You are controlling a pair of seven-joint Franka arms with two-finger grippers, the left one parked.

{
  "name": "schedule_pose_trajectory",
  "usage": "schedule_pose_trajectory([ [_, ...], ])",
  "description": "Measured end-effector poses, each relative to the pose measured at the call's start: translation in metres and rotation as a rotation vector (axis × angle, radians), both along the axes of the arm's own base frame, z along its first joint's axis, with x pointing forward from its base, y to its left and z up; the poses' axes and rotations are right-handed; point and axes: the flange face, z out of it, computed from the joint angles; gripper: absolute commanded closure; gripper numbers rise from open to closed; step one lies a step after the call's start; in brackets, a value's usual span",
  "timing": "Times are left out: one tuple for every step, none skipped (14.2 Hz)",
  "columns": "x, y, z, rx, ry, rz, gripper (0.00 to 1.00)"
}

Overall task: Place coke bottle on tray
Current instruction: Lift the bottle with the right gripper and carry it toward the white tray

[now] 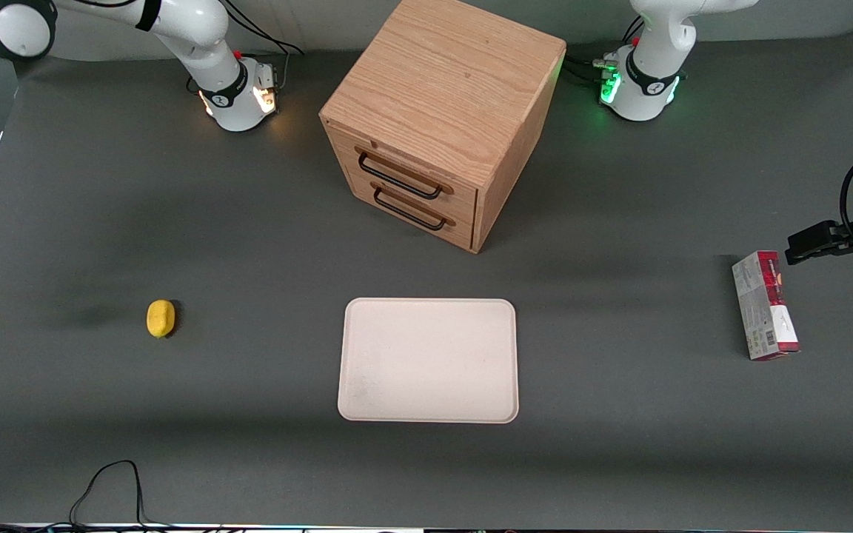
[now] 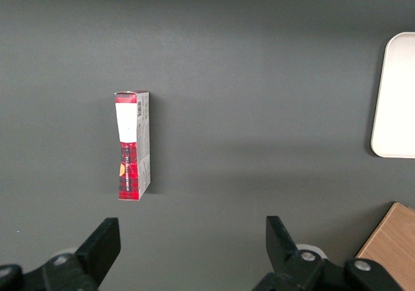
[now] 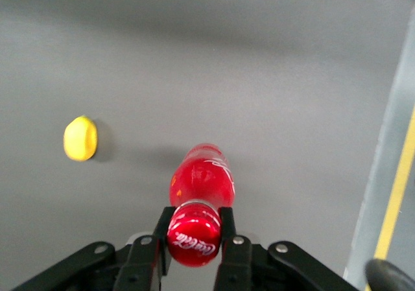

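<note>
Now, coke bottle (image 3: 200, 188): at the working arm's end of the table, cap pinched between the fingers.
Gripper (image 3: 194, 234): clamped on the red cap.
Lemon (image 1: 161, 318): near the bottle, toward the tray.
Tray (image 1: 428, 360): mid-table, in front of the wooden drawer box (image 1: 441, 118).

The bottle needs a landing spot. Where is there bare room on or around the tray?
The tray is entirely bare. Open tabletop lies between it and the lemon, and toward the carton. The drawer box crowds the robots' side. The gripper holds the coke bottle beside the lemon.
</note>
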Motion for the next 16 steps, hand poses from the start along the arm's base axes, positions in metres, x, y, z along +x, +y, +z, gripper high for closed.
schedule_pose_trajectory([
  [-0.011,0.008,0.029,-0.009,-0.010,0.001,1.00],
  [-0.024,0.017,0.057,-0.018,-0.020,0.003,1.00],
  [-0.036,0.026,0.082,-0.025,-0.029,0.005,1.00],
  [-0.044,0.034,0.099,-0.029,-0.034,0.009,1.00],
  [-0.047,0.042,0.108,-0.029,-0.037,0.015,1.00],
  [-0.043,0.052,0.109,-0.023,-0.035,0.022,1.00],
  [-0.033,0.069,0.106,-0.017,-0.029,0.024,1.00],
  [-0.020,0.093,0.105,-0.012,-0.024,0.018,1.00],
  [-0.007,0.126,0.105,-0.006,-0.017,0.008,1.00],
  [0.007,0.166,0.105,0.000,-0.005,-0.005,1.00],
  [0.019,0.210,0.107,0.003,0.000,-0.026,1.00],
  [0.028,0.255,0.108,0.004,0.003,-0.042,1.00],
  [0.034,0.301,0.110,0.003,0.005,-0.052,1.00],
  [0.038,0.349,0.111,0.003,0.008,-0.067,1.00],
  [0.039,0.397,0.111,0.002,0.011,-0.090,1.00],
  [0.036,0.449,0.110,-0.002,0.013,-0.115,1.00],
])
